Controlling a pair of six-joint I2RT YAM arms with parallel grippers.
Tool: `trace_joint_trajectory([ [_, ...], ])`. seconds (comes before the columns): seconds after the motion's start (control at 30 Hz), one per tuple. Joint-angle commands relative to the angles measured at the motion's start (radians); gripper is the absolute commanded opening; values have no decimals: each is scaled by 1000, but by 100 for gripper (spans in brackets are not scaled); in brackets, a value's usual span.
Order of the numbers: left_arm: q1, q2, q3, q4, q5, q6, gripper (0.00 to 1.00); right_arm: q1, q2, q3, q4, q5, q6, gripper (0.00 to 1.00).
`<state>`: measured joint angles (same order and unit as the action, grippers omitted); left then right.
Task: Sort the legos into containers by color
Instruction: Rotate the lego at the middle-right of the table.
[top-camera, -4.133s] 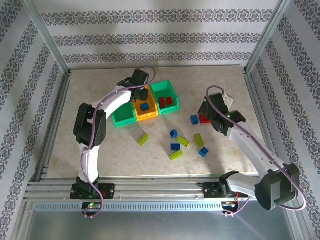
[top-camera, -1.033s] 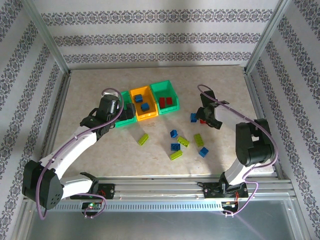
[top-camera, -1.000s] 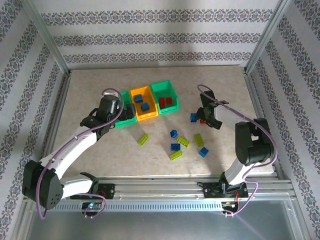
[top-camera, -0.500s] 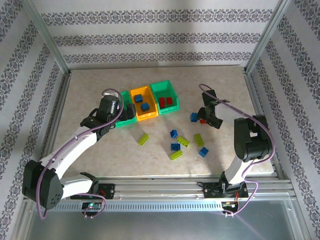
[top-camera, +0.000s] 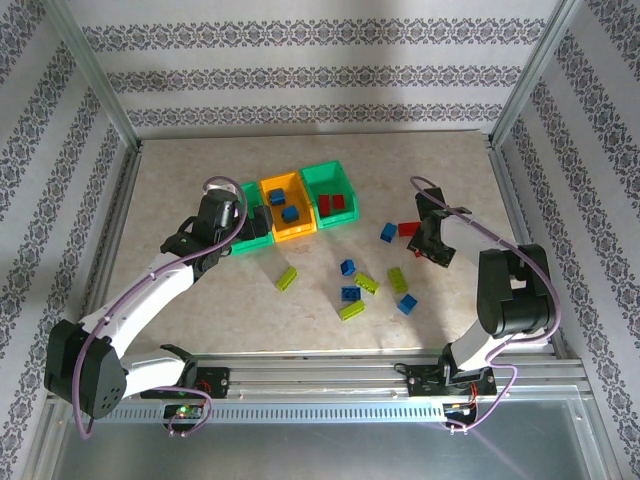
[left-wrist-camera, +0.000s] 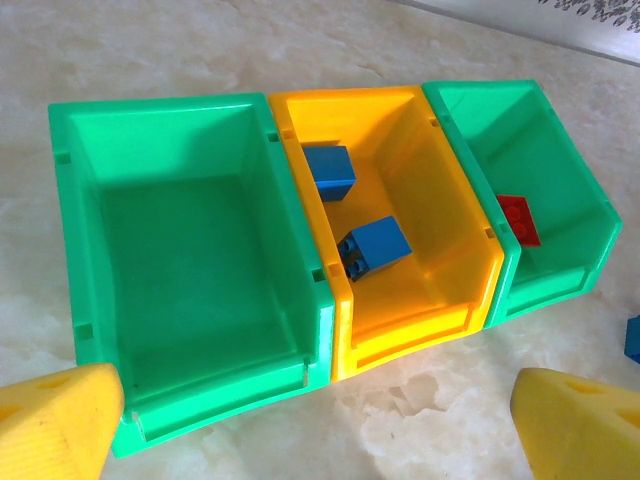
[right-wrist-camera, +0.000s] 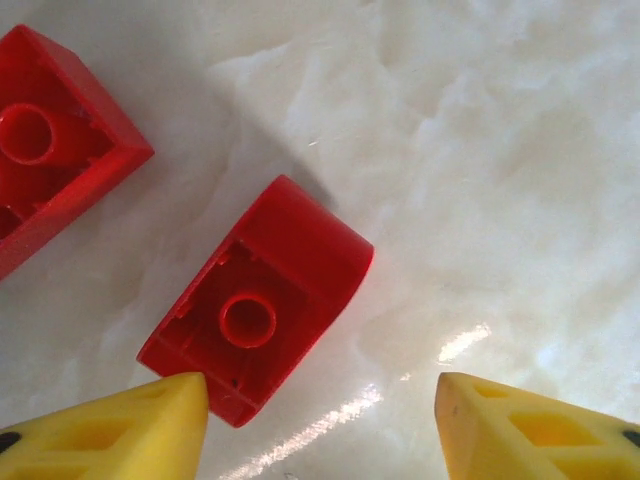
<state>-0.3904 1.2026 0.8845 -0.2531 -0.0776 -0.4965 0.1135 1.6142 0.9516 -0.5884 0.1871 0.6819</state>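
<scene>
My left jaws are hanging released and spread wide just in front of the three bins, and my left wrist camera is catching a yellow fingertip (left-wrist-camera: 60, 425) at each bottom corner. That camera is looking straight into the left green bin (left-wrist-camera: 160, 105), the orange-yellow bin (left-wrist-camera: 350, 97) holding two blue bricks (left-wrist-camera: 373, 245), and the right green bin (left-wrist-camera: 485, 88) with a red brick (left-wrist-camera: 518, 218). The overhead camera is showing these too. It is also showing the loose pieces on the desk (top-camera: 200, 330) between my arms: yellow-green bricks (top-camera: 287, 277) mixed with loose blue bricks (top-camera: 347, 267). Farther right, my right jaws are standing apart, clamping nothing. The right wrist camera is showing one right fingertip (right-wrist-camera: 120, 430) just beside the corner of an overturned red brick (right-wrist-camera: 258, 300), though I cannot tell if it is touching. A second red brick (right-wrist-camera: 55, 150) is lying near it.
</scene>
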Motion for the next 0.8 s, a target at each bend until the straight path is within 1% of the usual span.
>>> trace_joint_trajectory([
  [0.0, 5, 5, 2, 31, 15, -12, 100, -3, -50, -18, -28, 15, 15, 60],
  [0.07, 5, 5, 0, 31, 14, -12, 100, -3, -72, -34, -5, -21, 34, 62],
  [0.13, 5, 7, -2, 33, 14, -13, 100, 0, -91, -53, 32, -60, 57, 67],
  [0.2, 5, 8, 1, 35, 15, -12, 100, 4, -99, -65, 64, -80, 78, 68],
  [0.5, 5, 6, 2, 28, 16, -10, 100, 8, -6, -18, 87, -60, 96, 71],
  [0.77, 5, 1, 4, 22, 16, -6, 100, -1, 83, 16, 112, -59, 94, 71],
])
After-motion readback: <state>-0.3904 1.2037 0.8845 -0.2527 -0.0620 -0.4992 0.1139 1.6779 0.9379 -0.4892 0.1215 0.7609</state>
